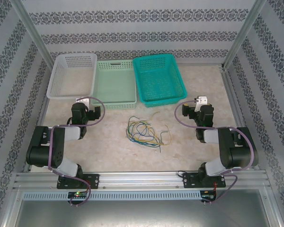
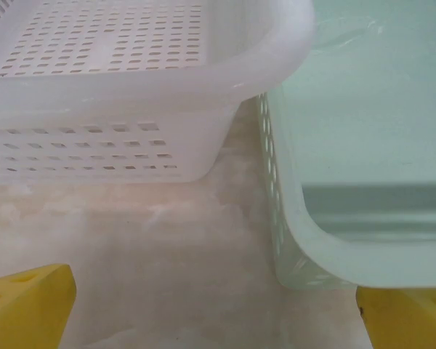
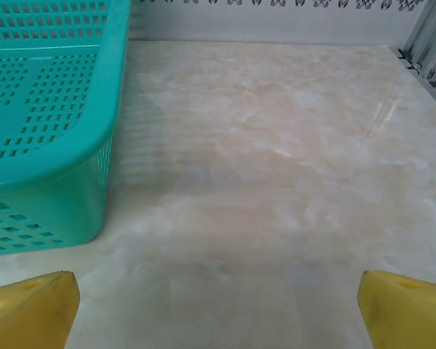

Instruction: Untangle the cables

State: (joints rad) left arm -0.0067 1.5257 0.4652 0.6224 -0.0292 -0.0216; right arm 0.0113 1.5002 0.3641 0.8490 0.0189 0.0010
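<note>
Three baskets in row along far edge of tabletop (image 1: 109, 151): left basket (image 1: 72, 74), middle basket (image 1: 116, 85), right basket (image 1: 158, 78), sides touching

Cables (image 1: 144, 131) in loose heap near tabletop centre, before right basket, apart from it

Left gripper (image 1: 83, 100) just before left basket's near right corner, beside middle basket

Right gripper (image 1: 200, 100) just right of and before right basket's near right corner

Arm bases at near edge; cables between arms

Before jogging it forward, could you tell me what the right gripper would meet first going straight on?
Probably nothing soon: bare table lies ahead of the right gripper up to the back wall; the teal basket sits off to its left.
</note>
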